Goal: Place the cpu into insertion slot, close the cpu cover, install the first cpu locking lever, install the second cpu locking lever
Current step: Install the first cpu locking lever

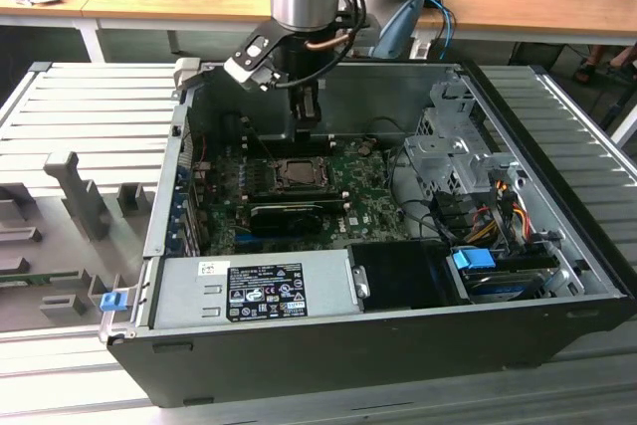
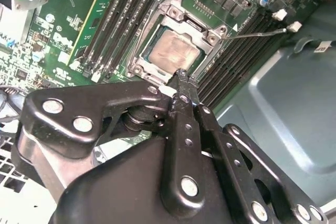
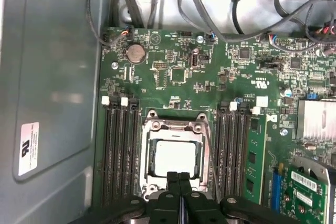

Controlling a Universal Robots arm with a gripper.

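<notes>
Hovering at the edge of the cover (image 3: 170, 126), my gripper (image 3: 179, 176) has its fingers pressed together. The cpu (image 3: 173, 156) lies seated in the cover's window, just beyond my fingertips.

The small square cpu (image 3: 173, 156) was dull silver-beige, its metal cpu cover (image 3: 170, 126) silver-grey. The flat circuit board (image 3: 178, 51) was green.

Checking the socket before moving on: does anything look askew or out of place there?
The cpu sits square under the cover. One thin lever juts out over the memory slots, seemingly unlatched.
</notes>
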